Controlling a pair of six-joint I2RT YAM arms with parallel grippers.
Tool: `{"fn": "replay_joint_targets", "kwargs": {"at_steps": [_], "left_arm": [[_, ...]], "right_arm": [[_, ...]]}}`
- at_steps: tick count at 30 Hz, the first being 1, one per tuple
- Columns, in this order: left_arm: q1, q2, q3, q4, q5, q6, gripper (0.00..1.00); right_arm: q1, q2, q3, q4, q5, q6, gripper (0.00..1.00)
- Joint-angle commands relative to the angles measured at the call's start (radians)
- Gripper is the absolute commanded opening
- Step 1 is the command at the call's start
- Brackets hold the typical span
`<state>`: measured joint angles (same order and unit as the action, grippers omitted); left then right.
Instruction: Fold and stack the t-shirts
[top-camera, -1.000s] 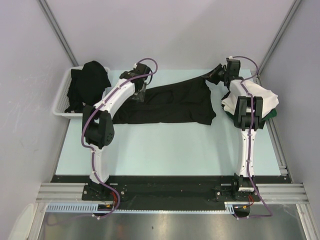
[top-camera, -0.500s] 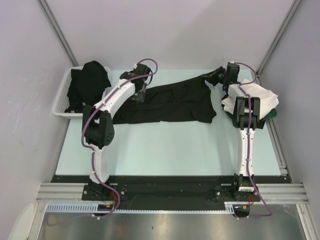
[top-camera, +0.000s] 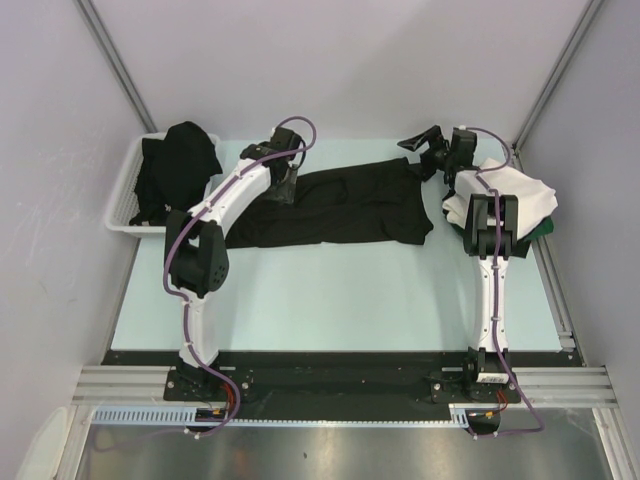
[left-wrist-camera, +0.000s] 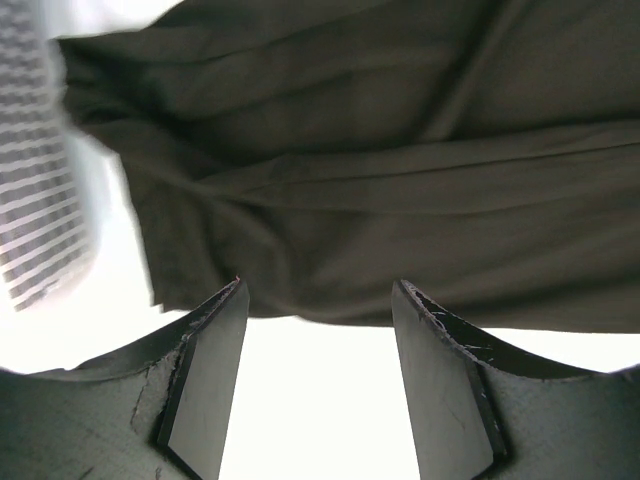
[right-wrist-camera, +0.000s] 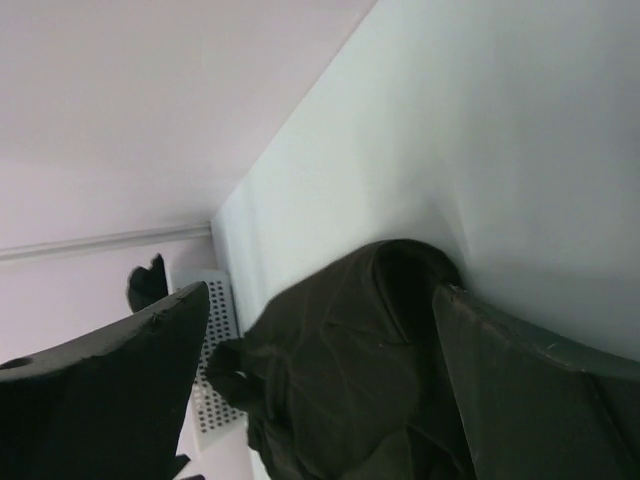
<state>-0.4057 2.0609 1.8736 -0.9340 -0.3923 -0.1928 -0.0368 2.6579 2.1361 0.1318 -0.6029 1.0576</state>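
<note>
Black cotton t-shirt (top-camera: 350, 205) lies lengthwise away from the white slotted plastic basket (top-camera: 120, 200), its basket end below the left tool (left-wrist-camera: 318, 290), parted and empty, its far end below the right tool (right-wrist-camera: 322, 290), spread wide.

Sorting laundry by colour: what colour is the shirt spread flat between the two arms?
The spread shirt is black; it shows best in the top external view.
</note>
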Motion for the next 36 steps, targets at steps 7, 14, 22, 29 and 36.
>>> {"fn": "replay_joint_targets", "kwargs": {"at_steps": [7, 14, 22, 29, 36], "left_arm": [[-0.018, 0.057, 0.007, 0.352, 0.465, -0.145, 0.64], [-0.028, 0.200, 0.088, 0.511, 0.624, -0.221, 0.64], [-0.047, 0.346, 0.214, 0.563, 0.679, -0.237, 0.64], [-0.048, 0.383, 0.245, 0.629, 0.705, -0.258, 0.65], [-0.058, 0.438, 0.276, 0.640, 0.715, -0.274, 0.63]], "right_arm": [[0.034, -0.366, -0.120, -0.265, 0.070, -0.440, 1.00], [0.063, -0.559, -0.315, -0.357, 0.104, -0.527, 1.00], [0.066, -0.677, -0.484, -0.416, 0.115, -0.577, 1.00], [0.060, -0.705, -0.502, -0.474, 0.120, -0.619, 1.00], [0.060, -0.725, -0.530, -0.488, 0.115, -0.628, 1.00]]}}
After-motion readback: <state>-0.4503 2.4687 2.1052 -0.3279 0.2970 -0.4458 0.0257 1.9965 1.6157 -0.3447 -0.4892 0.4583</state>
